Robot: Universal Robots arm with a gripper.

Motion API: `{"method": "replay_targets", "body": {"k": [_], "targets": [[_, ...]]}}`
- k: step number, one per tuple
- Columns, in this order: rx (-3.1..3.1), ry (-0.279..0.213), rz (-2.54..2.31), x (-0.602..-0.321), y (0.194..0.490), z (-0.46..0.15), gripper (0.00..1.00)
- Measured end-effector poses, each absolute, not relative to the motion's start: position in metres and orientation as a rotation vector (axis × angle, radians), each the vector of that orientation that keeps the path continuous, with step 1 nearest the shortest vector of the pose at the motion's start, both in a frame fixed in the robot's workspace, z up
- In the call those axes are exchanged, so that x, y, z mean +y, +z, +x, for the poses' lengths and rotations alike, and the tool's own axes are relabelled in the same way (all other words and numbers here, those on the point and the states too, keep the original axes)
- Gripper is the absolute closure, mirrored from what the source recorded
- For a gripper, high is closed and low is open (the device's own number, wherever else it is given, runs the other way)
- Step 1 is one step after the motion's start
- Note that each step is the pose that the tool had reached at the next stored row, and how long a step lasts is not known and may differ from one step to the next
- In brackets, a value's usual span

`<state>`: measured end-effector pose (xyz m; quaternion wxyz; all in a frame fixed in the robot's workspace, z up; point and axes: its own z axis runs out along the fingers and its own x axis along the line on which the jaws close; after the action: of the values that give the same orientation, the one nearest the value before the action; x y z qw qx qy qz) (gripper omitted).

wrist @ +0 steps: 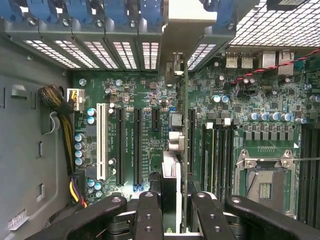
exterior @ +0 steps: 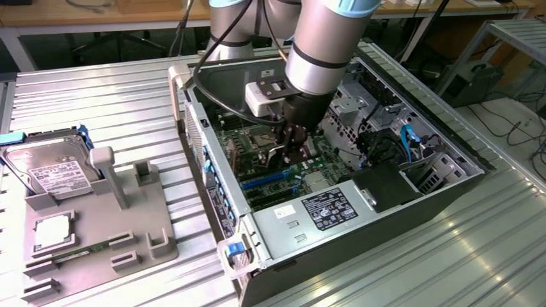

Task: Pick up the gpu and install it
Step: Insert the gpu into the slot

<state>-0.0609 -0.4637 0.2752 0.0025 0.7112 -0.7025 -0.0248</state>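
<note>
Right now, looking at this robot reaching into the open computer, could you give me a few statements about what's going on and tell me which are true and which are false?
1. The end effector is down inside the open computer case. True.
2. The gpu is lying out on the grey holder tray. False: it is gripped edge-on between the end effector's fingers, above the motherboard.
3. A hard drive stands on the grey holder tray, at the exterior view's left. True.
4. The computer case has its side panel closed. False: the side is open and the boards inside are visible.
5. The processor socket on the motherboard is covered by a large cooler. False: it is bare.
</note>
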Motion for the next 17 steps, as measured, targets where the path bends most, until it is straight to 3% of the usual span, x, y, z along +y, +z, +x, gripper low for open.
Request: {"method": "replay_targets", "body": {"k": [17], "targets": [[-2.204,-0.078,2.231,-0.4636,0.2687,-0.0647,0.72]]}}
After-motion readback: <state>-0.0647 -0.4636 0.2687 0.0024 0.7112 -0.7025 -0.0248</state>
